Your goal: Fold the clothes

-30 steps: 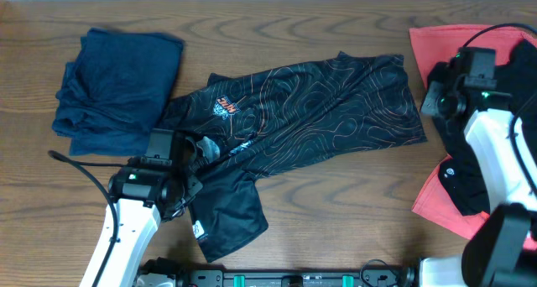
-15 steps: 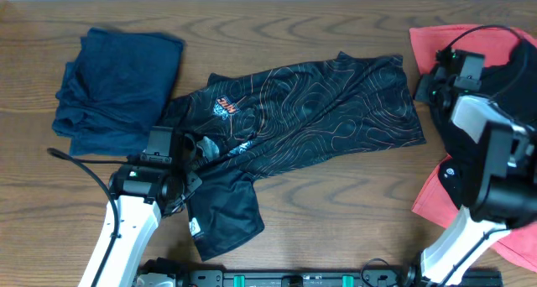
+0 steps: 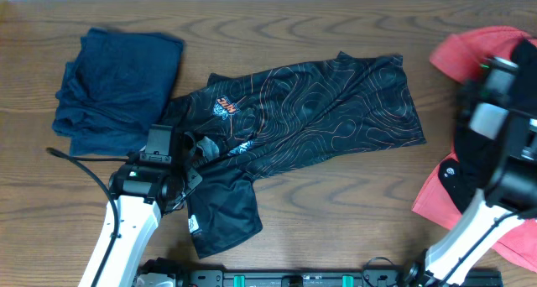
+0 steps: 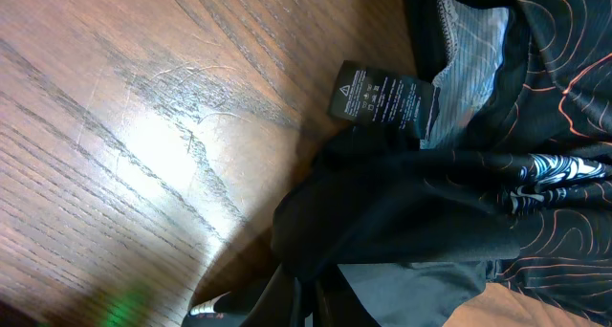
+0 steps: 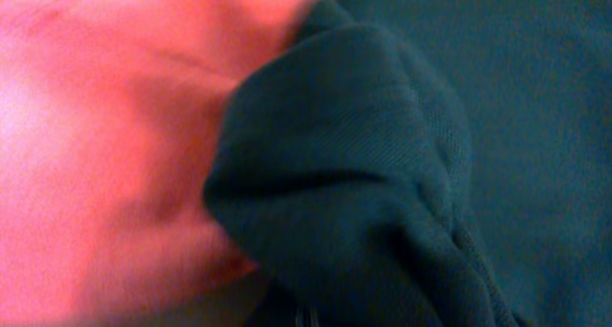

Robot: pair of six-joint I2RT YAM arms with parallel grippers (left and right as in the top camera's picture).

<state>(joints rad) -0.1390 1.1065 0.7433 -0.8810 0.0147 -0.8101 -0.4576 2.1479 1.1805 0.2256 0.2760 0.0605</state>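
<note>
The black jersey [image 3: 319, 111] with orange contour lines lies spread across the middle of the table. My left gripper [image 3: 190, 158] is shut on a bunched fold of its lower left part. In the left wrist view the fold [image 4: 402, 212] runs down into the closed jaws [image 4: 311, 310], with a black care label [image 4: 382, 99] beyond. A navy piece [image 3: 117, 90] lies crumpled at the far left. A coral-red piece [image 3: 470, 52] lies at the right under my right arm [image 3: 491, 123]. In the right wrist view my right gripper [image 5: 306, 317] looks shut on a ridge of plain dark cloth [image 5: 382, 203] next to coral cloth [image 5: 105, 136].
The brown wooden table [image 3: 336, 203] runs to the front edge, where a black rail [image 3: 294, 279] sits. More coral cloth [image 3: 436, 207] lies at the right front beside the right arm's base. A black cable [image 3: 80, 165] trails left of the left arm.
My right arm has swung right, and the coral piece's far-left corner has been drawn right and bunched up. The left gripper keeps its hold, and the jersey's lower flap has shifted slightly.
</note>
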